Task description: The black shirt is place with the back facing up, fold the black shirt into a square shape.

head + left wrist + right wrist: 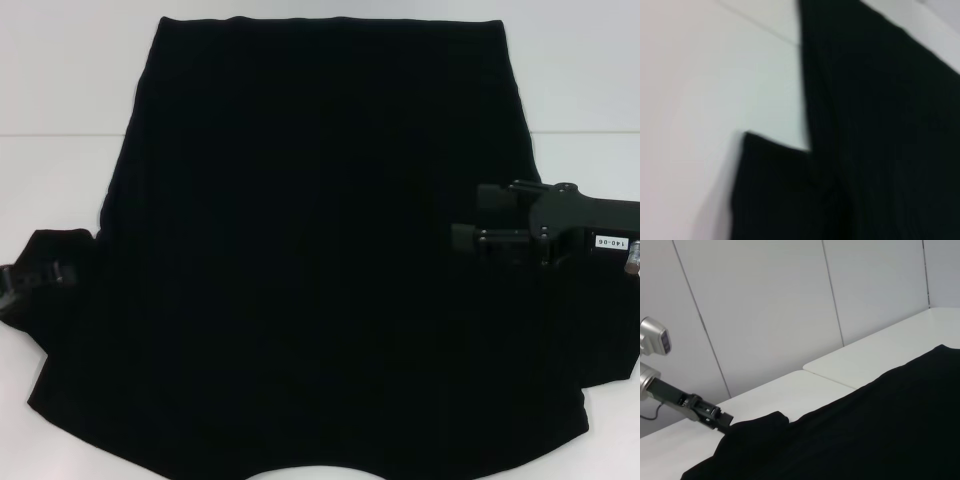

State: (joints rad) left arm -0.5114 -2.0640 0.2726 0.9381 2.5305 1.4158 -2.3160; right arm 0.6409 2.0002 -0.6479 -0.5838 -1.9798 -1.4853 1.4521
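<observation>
— Where's the black shirt (320, 260)?
— Spread flat over the middle of the white worktop (70, 90), plain side up, reaching from the far edge to the near edge.
— And the left pincer (30, 278)?
— At the left edge, down at the sleeve (55, 262). Can't tell whether gripping.
— The right pincer (468, 218)?
— Over the shirt's right side, near the right edge. Fingers pointing inward, parted, holding nothing.

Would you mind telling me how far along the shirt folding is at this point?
Early stage. Done: the black shirt lies spread flat on the white table, no lettering showing. In hand: the left gripper is at the left sleeve and the right gripper is over the shirt's right edge. Left: no fold is visible, so every fold into a square remains.
</observation>
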